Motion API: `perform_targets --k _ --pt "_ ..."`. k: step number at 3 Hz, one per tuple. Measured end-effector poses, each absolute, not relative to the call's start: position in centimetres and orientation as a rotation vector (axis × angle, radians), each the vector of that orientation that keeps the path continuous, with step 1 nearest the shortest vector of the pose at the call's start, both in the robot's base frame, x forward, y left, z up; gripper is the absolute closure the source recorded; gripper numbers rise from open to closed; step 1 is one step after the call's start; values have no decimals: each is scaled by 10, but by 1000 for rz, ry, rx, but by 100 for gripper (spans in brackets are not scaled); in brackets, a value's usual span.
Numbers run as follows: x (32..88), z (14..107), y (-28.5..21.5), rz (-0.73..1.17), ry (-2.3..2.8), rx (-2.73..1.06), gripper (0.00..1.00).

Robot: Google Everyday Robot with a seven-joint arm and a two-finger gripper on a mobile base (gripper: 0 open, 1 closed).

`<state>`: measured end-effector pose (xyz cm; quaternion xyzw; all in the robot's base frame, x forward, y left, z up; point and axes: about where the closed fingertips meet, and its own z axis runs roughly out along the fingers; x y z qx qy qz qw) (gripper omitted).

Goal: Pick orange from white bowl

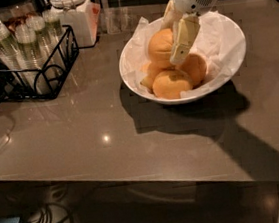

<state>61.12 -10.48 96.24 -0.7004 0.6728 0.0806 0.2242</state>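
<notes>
Gripper (180,47) rests against the topmost orange (159,46) in the paper-lined white bowl (178,98).

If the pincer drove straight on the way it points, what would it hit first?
Probably the front orange in the white bowl: the pincer angles down beside the top orange, though depth is unclear.

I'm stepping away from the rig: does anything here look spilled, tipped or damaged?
Nothing stands out. The white bowl sits level on the table, oranges piled inside on its paper lining, with the gripper down against the topmost orange. The wire basket and lidded jar stand upright.
</notes>
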Motion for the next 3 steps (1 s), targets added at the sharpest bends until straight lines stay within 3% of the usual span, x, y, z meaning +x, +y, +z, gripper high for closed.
perform_targets --k 2,3 --pt "526 1011 -73 61 1877 -1931 100" --pt "526 1011 -73 61 1877 -1931 100"
